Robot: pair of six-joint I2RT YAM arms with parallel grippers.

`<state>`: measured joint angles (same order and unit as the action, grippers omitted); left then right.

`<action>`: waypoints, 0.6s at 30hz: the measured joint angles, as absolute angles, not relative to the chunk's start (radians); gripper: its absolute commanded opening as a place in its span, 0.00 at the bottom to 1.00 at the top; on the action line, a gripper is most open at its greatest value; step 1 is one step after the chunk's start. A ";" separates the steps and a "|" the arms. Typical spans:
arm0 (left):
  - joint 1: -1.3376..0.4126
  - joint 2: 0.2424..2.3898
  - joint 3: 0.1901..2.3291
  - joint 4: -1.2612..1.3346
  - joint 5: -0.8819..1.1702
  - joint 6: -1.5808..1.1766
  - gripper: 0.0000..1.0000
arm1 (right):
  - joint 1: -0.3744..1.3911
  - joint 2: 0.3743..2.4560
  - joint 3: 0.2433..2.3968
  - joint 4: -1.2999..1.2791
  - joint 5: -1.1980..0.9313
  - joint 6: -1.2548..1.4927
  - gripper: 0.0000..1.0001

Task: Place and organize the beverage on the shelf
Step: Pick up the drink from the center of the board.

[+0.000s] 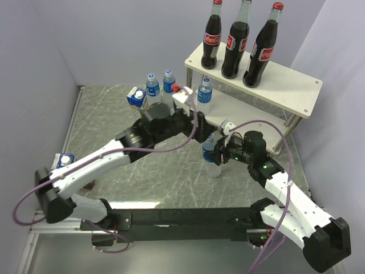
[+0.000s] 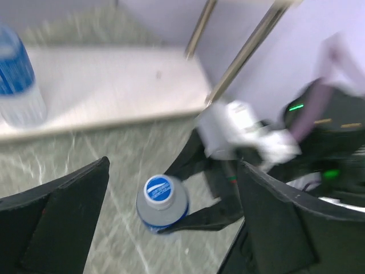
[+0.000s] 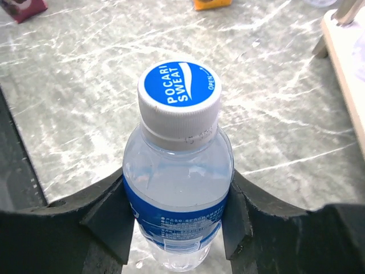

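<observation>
Beside the shelf (image 1: pixel 296 94) front leg | water bottle (image 3: pixel 178 171) upright over table (image 1: pixel 142 182), base in view | right gripper (image 3: pixel 178 225) pinches its label from both sides, forearm low | left gripper (image 2: pixel 174 171) above it, fingers spread wide, wrist view blurred | second bottle (image 2: pixel 17 80) on the shelf's bottom level, cropped at edge

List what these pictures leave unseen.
Lower board: top view, mostly under the top board.
Bottle base: right wrist view, just inside the bottom edge; table contact unclear.
Carton: top view, partly behind the left arm.
Shelf bottle label: left wrist view, blurred.
</observation>
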<state>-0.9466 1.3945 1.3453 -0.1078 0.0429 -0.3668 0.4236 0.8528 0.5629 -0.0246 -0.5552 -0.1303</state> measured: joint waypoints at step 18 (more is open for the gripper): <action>-0.953 1.207 0.860 0.188 0.161 -0.275 0.96 | 0.193 0.811 0.571 -0.079 -0.756 -0.007 0.00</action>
<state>-0.9535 1.2072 0.8597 0.1883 0.1608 -0.2752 0.1932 0.8108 0.5713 -0.0788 -0.7555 -0.0074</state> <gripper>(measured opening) 0.970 0.594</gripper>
